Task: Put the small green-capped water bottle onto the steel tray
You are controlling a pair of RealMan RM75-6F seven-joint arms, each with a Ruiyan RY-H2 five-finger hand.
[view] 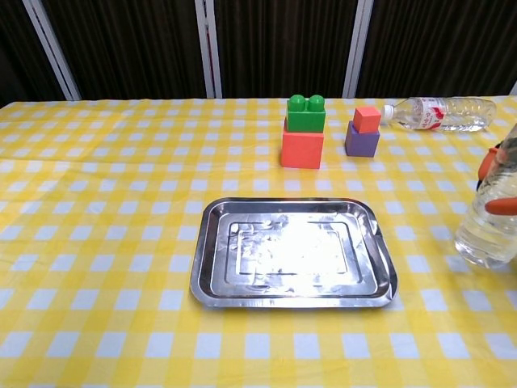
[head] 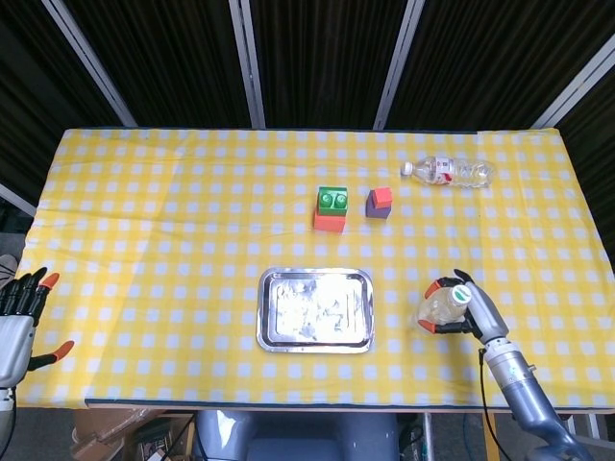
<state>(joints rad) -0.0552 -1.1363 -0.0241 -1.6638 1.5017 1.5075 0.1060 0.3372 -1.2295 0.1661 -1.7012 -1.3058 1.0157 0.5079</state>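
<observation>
Yellow checked cloth point(head: 173, 240) covers the table, with the steel tray point(head: 315, 309) near its front edge. Right of the tray, the right hand point(head: 468, 309) grips the small green-capped water bottle point(head: 438, 308), fingers wrapped around it. At the far left edge the left hand point(head: 19, 317) holds nothing, fingers spread.

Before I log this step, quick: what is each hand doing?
Left hand: open, fingers apart, holding nothing.
Right hand: holding the small clear green-capped water bottle.
</observation>
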